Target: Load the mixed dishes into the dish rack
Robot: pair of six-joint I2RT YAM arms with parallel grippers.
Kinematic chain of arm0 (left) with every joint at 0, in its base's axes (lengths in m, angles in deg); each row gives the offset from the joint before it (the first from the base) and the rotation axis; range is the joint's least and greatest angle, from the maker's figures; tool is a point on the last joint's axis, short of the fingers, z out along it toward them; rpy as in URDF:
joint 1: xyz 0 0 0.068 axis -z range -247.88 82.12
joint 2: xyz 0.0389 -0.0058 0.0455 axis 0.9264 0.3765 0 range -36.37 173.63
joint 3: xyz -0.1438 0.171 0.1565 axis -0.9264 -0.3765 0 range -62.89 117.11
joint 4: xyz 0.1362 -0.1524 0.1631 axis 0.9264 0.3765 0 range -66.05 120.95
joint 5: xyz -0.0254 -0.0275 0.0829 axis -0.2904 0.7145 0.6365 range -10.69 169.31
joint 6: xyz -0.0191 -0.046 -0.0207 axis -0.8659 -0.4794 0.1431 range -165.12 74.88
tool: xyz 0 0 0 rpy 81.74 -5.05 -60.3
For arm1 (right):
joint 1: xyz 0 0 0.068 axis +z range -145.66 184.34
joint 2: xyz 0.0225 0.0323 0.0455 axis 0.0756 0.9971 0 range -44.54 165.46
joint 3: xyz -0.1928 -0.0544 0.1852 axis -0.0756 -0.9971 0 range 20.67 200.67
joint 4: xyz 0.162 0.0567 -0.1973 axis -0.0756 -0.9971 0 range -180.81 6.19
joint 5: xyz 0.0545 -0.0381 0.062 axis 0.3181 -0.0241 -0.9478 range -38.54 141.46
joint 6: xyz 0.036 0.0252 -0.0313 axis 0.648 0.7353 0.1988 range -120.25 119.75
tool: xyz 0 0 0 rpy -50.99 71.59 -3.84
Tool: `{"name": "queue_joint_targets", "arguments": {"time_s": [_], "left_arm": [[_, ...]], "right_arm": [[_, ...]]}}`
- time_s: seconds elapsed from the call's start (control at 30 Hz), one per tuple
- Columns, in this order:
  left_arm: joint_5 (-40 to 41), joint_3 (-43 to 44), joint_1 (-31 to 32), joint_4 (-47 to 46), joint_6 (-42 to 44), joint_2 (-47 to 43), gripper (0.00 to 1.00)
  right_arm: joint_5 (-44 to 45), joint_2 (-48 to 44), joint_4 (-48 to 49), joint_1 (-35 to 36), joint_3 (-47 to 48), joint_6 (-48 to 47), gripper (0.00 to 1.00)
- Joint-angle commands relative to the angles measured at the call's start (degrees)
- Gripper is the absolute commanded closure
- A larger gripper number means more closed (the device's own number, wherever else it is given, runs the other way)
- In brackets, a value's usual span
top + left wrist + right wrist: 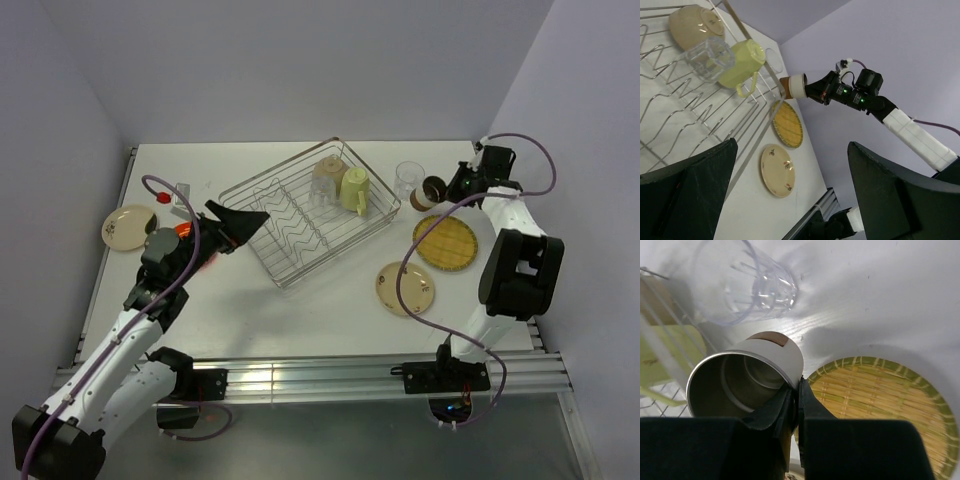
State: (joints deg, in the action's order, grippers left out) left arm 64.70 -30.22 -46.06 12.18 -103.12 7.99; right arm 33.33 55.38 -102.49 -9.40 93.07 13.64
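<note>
Top view: at centre, the square silver wire dish rack is loaded with a pale-green mug and a beige cup. A yellow woven-pattern plate, a cream speckled plate at lower right and a second cream plate at far left are left on the white table, walled in lilac.

Left wrist view: the left gripper is spread wide, empty.

Right wrist view: the brown-and-white cup is pinched by its rim in the right gripper, outside the rack.

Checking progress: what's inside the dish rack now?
At the rack's far end: a pale-green mug, a clear glass, a beige cup. The left gripper hides its left corner.
</note>
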Motion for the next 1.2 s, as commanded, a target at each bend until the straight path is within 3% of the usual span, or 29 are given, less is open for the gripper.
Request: {"name": "queue_joint_targets", "arguments": {"time_s": [0.0,0.07,0.23,0.33,0.47,0.57,0.8,0.93,1.17], "left_arm": [[-4.02,3.37,0.06,-7.21,-2.38,1.17,0.01],[-5.51,4.16,0.06,-9.83,-3.87,2.57,0.01],[-12.27,6.18,0.06,-15.64,-6.76,6.26,0.01],[-16.31,7.15,0.15,-21.35,-10.8,10.82,0.01],[-20.98,7.59,0.15,-31.8,-17.23,15.74,0.01],[-25.19,9.86,0.15,-38.84,-20.75,20.75,0.01],[-31.44,18.56,2.25,-47.64,-27.42,29.99,0.01],[-33.99,21.82,3.31,-47.12,-27.7,33.33,0.01],[-36.01,21.3,4.54,-48.26,-29.02,34.74,0.01]], "right_arm": [[-3.92,-9.03,2.94,-1.38,-0.15,-4.82,1.0],[-6.64,-12.71,4.16,-1.38,-0.68,-7.99,1.0],[-24.21,-23.77,11.1,-1.38,-6.82,-20.73,1.0],[-31.67,-31.59,21.79,-1.38,-12.01,-25.13,1.0],[-39.42,-38.03,31.31,-0.68,-15.45,-28.56,1.0],[-41.8,-40.32,30.99,1.69,-13.35,-33.29,1.0],[-36.9,-48.14,36.68,17.74,-17.44,-49.82,1.0],[-32.76,-52.62,46.35,24.79,-22.04,-53.52,1.0],[-29.6,-55.62,47.41,32.96,-24.85,-59.92,1.0]]}}
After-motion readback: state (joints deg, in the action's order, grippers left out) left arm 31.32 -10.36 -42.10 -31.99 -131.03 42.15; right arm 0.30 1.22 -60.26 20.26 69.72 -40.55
